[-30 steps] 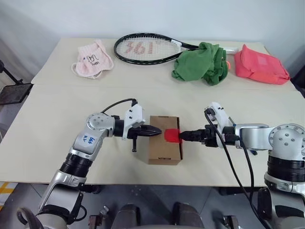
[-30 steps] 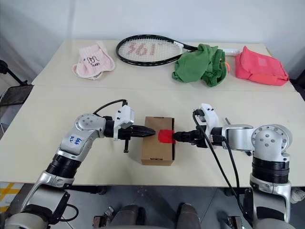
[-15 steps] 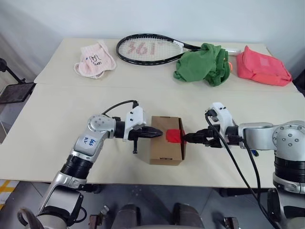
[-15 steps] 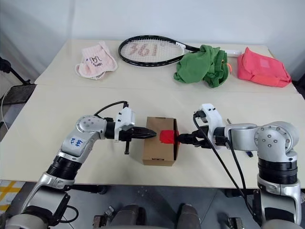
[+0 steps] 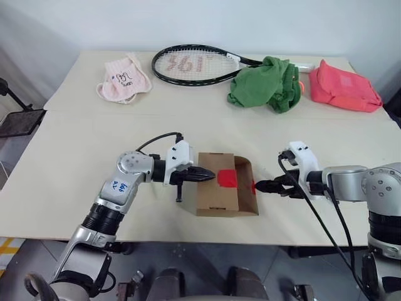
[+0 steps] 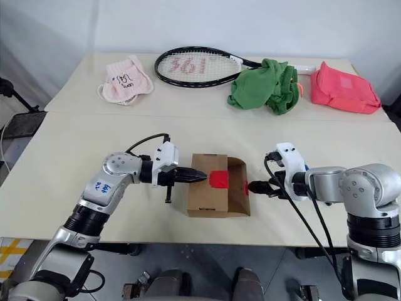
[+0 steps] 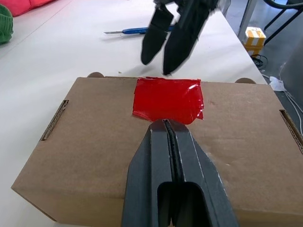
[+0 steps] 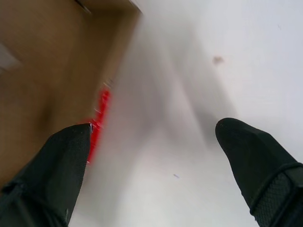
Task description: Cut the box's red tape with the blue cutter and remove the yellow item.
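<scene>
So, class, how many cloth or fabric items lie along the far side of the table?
3: a pink cloth at far left, a crumpled green cloth right of the racket's head, and a coral-pink pouch at far right. None seem hidden.

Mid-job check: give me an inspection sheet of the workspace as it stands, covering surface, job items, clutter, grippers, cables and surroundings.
Surface: pale table, seam across it.
Job items: box, side flap open toward the right arm; red tape on top; blue cutter lying on the table beyond the box; yellow item past the table edge.
Clutter: racket, pink cloth, green cloth, coral pouch, all at the far edge.
Grippers: left gripper shut, pressing on the box top; right gripper open beside the flap.
Cables: black cable along the right arm.
Surroundings: plain wall.
</scene>
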